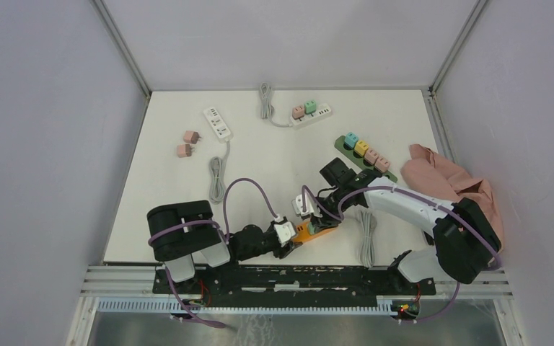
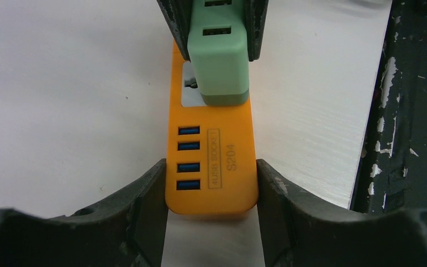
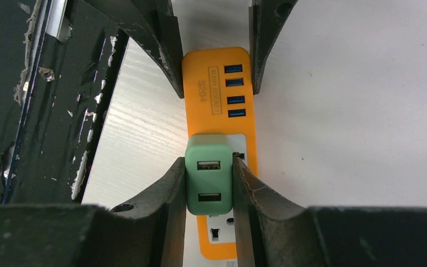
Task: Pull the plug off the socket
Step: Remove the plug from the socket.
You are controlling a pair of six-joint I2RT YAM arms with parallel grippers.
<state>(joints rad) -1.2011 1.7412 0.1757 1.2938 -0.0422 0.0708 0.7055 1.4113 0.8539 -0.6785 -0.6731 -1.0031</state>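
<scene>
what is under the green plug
The green plug sits over the white socket panel of the orange power strip. Its prongs and the socket holes beneath are hidden.

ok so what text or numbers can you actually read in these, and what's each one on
"S204": on the orange power strip, beside its USB ports.
"4USB SOCKET": in a framed box on the same strip.
The green plug: no print visible.
The white power strips in the top view: too small to read.
</scene>
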